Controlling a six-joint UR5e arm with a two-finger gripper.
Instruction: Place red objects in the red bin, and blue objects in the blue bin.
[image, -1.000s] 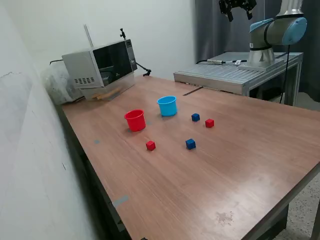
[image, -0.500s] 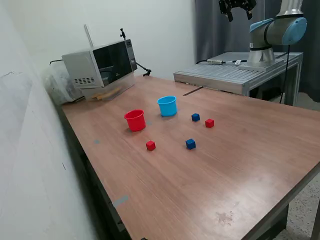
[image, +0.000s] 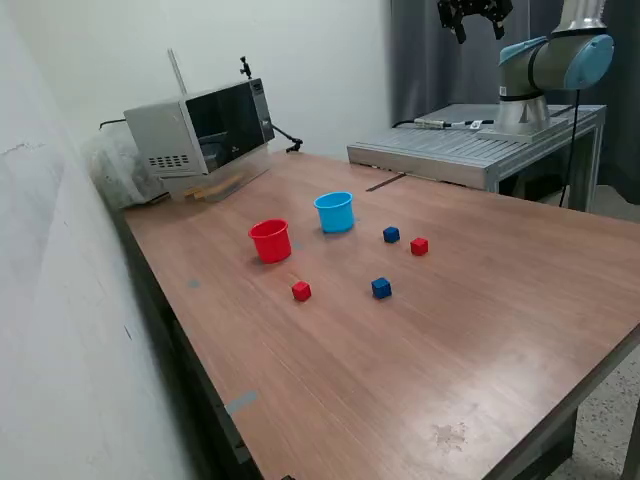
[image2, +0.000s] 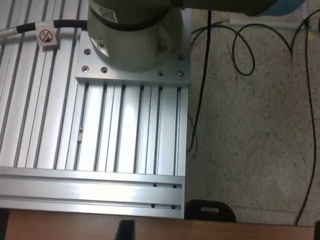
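Note:
Four small cubes lie on the wooden table (image: 470, 330). A red cube (image: 301, 290) and a blue cube (image: 381, 288) sit nearer the front. Behind them are another blue cube (image: 391, 234) and another red cube (image: 419, 246). The red bin (image: 270, 241) and the blue bin (image: 335, 212) stand upright, side by side, left of the back two cubes. My gripper (image: 478, 28) hangs high above the back of the scene, far from all of them, open and holding nothing. None of the cubes or bins shows in the wrist view.
A microwave (image: 200, 135) with a plastic bag (image: 112, 165) beside it stands at the table's far corner, on the exterior view's left. The arm's base (image2: 135, 35) is bolted to a ribbed aluminium plate (image: 450, 148). Cables (image2: 240, 55) lie on the speckled floor.

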